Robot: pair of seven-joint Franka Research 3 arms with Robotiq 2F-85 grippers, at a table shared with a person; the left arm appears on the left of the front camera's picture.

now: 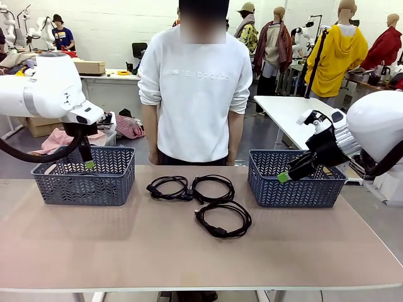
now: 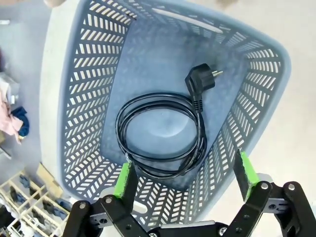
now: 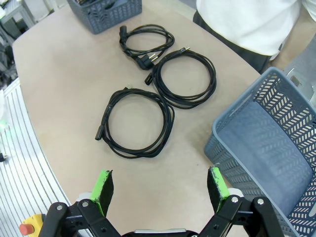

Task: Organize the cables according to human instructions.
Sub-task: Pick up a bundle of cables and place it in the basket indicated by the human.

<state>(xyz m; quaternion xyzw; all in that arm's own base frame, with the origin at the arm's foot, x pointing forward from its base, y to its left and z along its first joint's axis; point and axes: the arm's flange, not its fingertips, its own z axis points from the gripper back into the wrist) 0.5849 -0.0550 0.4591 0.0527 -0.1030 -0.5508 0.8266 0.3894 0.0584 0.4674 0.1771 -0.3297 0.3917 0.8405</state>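
Observation:
Three coiled black cables lie on the table between two baskets: one at the far left [image 1: 169,187] [image 3: 145,42], one beside it [image 1: 213,189] [image 3: 185,79], and one nearer me [image 1: 222,219] [image 3: 136,123]. Another coil [image 2: 160,133] rests on the floor of the left basket [image 1: 85,179] [image 2: 89,98], its plug [image 2: 200,81] lying loose beside it. My left gripper [image 1: 88,163] [image 2: 185,175] hangs open just above that basket, holding nothing. My right gripper [image 1: 284,177] [image 3: 160,183] is open and empty, hovering at the near left side of the right basket [image 1: 296,182] [image 3: 276,148].
A person in a white sweatshirt [image 1: 195,94] stands at the far edge, behind the cables. The right basket holds nothing that I can see. The near half of the table [image 1: 189,258] is bare.

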